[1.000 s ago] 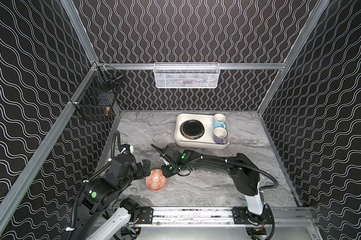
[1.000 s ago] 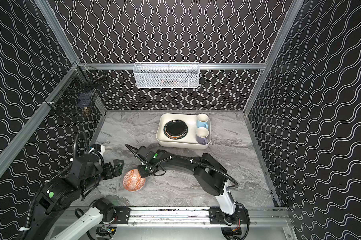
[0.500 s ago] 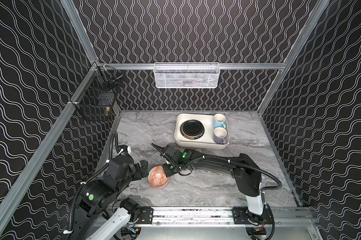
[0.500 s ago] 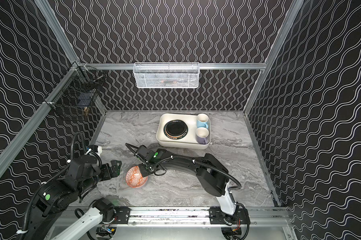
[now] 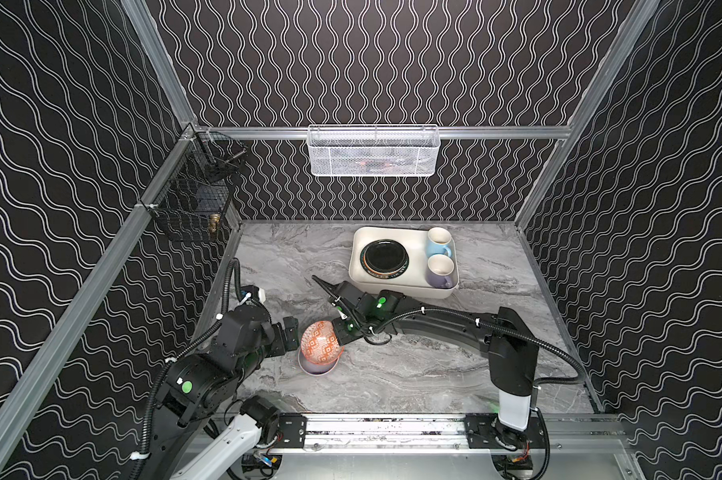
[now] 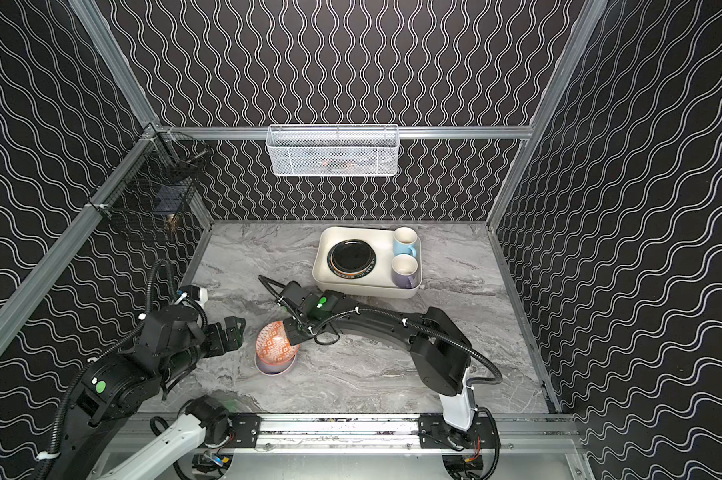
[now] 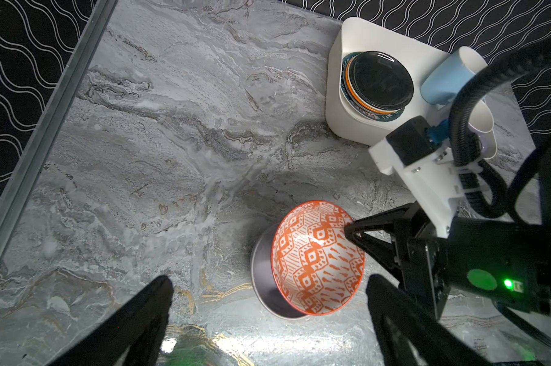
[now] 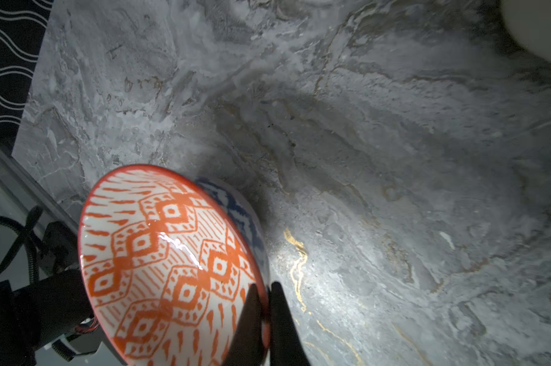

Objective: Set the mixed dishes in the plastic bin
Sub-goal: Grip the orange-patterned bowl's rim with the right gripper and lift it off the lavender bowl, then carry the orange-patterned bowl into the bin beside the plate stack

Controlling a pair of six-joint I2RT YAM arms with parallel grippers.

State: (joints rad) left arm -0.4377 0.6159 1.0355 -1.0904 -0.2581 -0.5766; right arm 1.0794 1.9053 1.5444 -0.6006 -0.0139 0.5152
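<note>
Orange-patterned bowl (image 5: 321, 347) now tilts up off the lilac bowl (image 5: 317, 367) near the counter's front-left, right gripper (image 8: 264, 304) newly clamped on its rim, left gripper (image 7: 267, 301) wide open, bin (image 5: 361, 274) transfer next.

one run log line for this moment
right gripper: shut on orange-patterned bowl rim, bowl tilted over lilac bowl | left gripper: open, empty | plastic bin: plates, two mugs
</note>
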